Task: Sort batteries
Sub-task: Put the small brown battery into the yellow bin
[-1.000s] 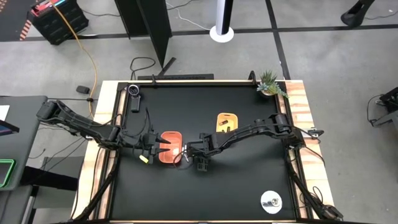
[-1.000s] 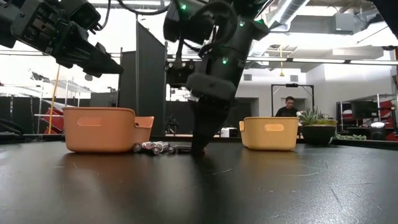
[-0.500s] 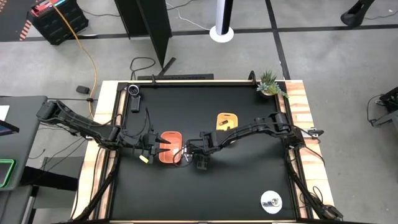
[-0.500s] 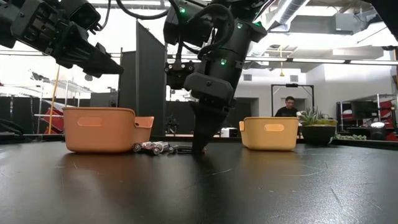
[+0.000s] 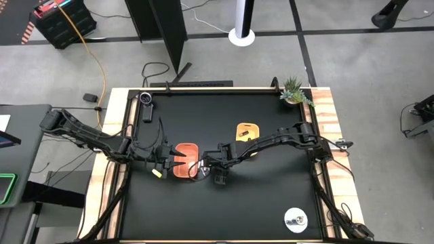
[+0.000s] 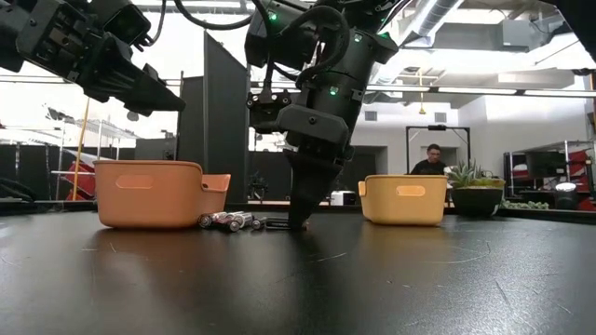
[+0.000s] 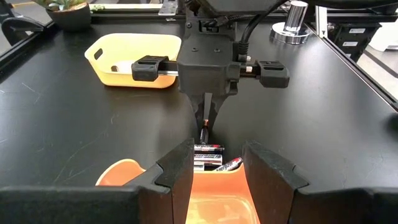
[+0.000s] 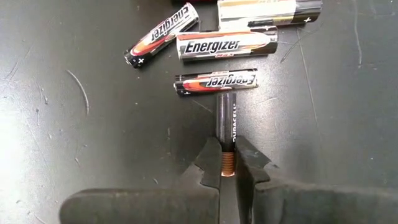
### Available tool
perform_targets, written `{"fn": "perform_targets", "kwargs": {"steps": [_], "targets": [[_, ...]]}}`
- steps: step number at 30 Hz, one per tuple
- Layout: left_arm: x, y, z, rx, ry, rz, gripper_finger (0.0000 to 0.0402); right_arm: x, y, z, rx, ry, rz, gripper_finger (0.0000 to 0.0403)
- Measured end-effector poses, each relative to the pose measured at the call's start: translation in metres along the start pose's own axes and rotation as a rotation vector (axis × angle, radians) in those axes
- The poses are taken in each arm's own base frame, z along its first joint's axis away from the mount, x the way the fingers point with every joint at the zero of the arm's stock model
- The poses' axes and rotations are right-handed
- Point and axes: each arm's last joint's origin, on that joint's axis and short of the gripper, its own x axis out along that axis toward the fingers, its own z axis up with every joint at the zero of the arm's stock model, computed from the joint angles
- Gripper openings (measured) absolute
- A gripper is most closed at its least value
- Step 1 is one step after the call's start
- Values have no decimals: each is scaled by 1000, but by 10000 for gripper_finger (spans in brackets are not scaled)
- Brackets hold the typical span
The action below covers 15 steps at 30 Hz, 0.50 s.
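Note:
Several batteries lie loose on the black table just right of the orange tray, and they show as a small heap in the low view. My right gripper points steeply down among them, shut on a dark battery with a copper end. A silver-and-red battery lies crosswise just beyond the dark battery's far end. My left gripper hangs open above the orange tray, holding nothing. The yellow tray stands farther right and back. My right gripper pinches the dark battery's copper-coloured end between its two fingertips. The fingers come from above, slanting steeply down, and lie along the battery's line. The battery's dark body lies flat on the table, pointing away from the fingers toward the other batteries.
A round silver-white disc sits near the table's front right corner. A potted plant stands at the back right and a small camera at the back left. A person shows far behind the table.
My right gripper has stayed down at the batteries beside the orange tray, and in the low view its fingers have drawn together. The batteries and trays lie as before.

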Motion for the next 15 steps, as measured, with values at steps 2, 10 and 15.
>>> {"fn": "perform_targets", "kwargs": {"steps": [2, 10, 15], "targets": [[0, 0, 0, 0, 0, 0, 132, 0, 0, 0, 4, 0, 0, 28], [0, 0, 0, 0, 0, 0, 132, -1, 0, 1, 11, -1, 0, 28], [0, 0, 0, 0, 0, 0, 132, -8, 1, 8, -4, 1, 0, 28]]}}
